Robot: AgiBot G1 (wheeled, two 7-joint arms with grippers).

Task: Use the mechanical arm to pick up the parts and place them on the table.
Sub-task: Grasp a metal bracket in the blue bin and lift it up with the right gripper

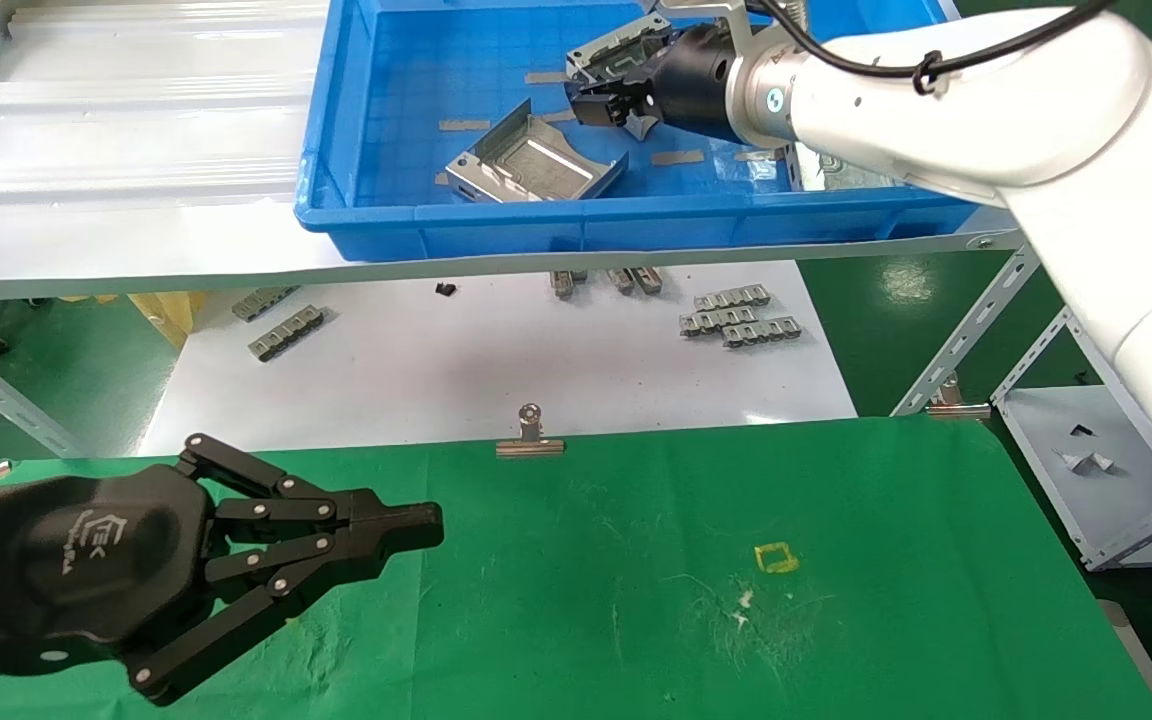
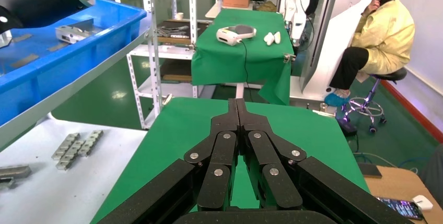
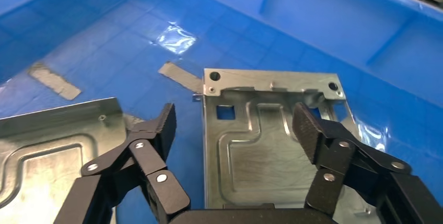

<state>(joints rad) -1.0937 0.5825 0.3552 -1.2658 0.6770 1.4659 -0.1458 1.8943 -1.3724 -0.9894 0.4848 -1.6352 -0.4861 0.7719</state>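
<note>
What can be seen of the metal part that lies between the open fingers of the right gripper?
The part is a shiny silver sheet-metal plate, roughly square, with embossed grooves, a square cut-out, small holes in two corners and folded-up side walls. It lies in the blue tray, beside a second part. The right gripper is open, one finger to the left of the plate and the other over it. Whether the pads touch the plate cannot be told.
</note>
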